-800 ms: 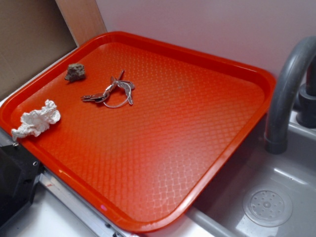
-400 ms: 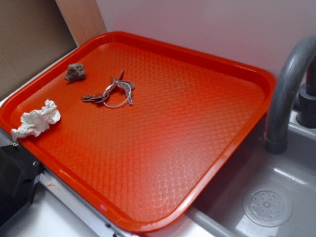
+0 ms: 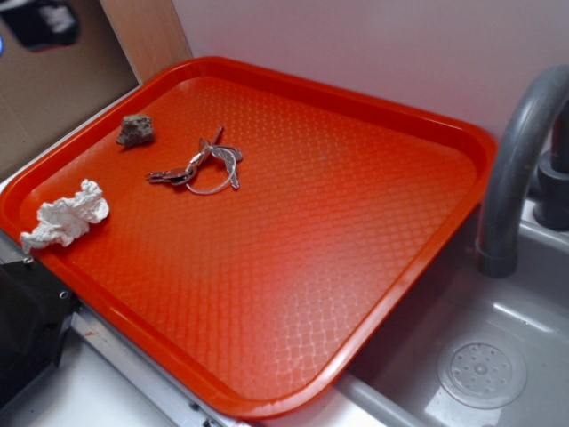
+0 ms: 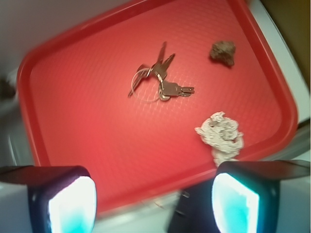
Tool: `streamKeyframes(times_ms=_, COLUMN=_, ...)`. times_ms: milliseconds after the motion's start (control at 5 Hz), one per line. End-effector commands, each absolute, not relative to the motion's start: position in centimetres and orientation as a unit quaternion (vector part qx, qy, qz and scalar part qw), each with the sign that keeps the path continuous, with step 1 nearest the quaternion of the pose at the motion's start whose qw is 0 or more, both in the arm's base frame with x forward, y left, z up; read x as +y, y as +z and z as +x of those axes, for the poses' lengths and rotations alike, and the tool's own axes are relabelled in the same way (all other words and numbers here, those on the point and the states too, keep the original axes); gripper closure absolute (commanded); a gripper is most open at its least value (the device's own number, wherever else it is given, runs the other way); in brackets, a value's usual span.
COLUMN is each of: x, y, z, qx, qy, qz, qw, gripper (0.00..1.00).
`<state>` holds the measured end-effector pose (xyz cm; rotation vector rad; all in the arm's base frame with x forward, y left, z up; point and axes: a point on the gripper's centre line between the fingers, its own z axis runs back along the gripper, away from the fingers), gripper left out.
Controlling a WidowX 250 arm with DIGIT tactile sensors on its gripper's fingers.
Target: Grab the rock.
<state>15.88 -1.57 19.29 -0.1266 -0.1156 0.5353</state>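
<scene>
Rock (image 3: 136, 130), brown-grey and lumpy, sits near the tray's (image 3: 373, 294) far left corner, touched by nothing; from the wrist camera it shows at upper right (image 4: 223, 52). Just beside it toward the tray's middle lies a bunch of keys (image 3: 197, 165) on a ring, close but apart from it; a crumpled white paper wad (image 3: 65, 216) rests against the left rim, well apart from the stone. Gripper (image 4: 154, 204) hangs high over the tray's edge near the paper, its two fingers (image 4: 68, 199) spread wide with nothing between them; a grey faucet (image 3: 516, 169) curves over the sink (image 3: 507, 338) to the right.
</scene>
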Motion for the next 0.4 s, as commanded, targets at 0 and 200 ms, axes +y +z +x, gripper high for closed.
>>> streamKeyframes(times_ms=0, x=4.5, y=16.4, z=20.0, qx=-0.100, qy=0.493, qz=-0.042, qw=0.863, gripper=0.00)
streamKeyframes(times_ms=200, x=7.4, y=14.9, z=21.5, qx=-0.100, qy=0.597, qz=-0.023, qw=0.796, gripper=0.00)
